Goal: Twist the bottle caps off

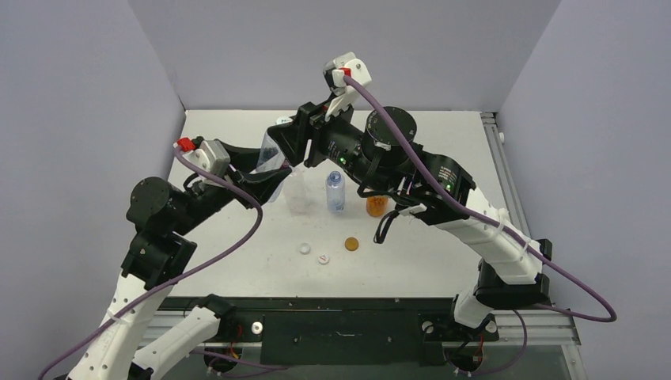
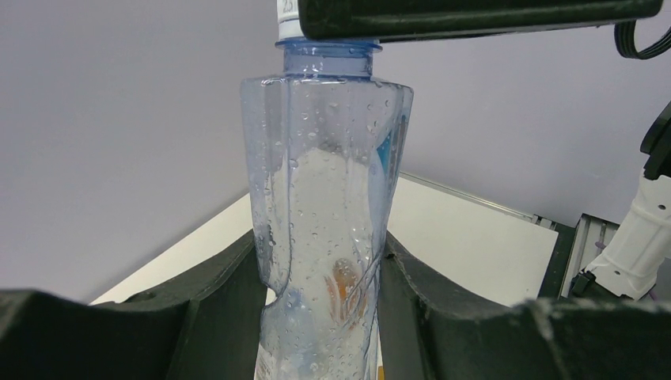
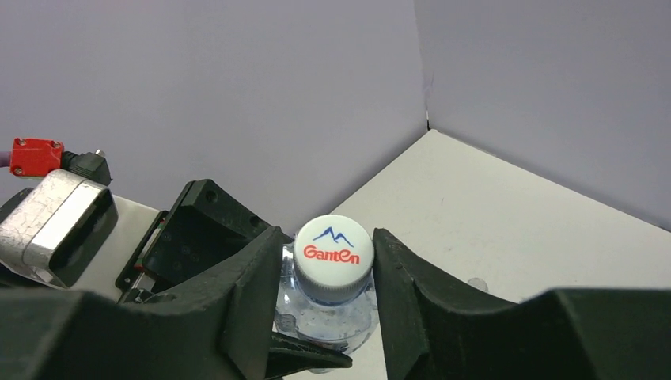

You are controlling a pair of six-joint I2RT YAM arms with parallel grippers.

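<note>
The table (image 1: 459, 150) lies bare along its right and rear edges. Over its rear-left part, near the wall, the left pincer (image 2: 324, 269) is clamped on an upright blue-tinted bottle (image 2: 324, 158). The right pincer (image 3: 331, 273) sits tight against both sides of its white cap (image 3: 333, 252).

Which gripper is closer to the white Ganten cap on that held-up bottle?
The right gripper: it pinches the white cap from both sides. The left gripper clamps the bottle body lower down, below the cap.
</note>
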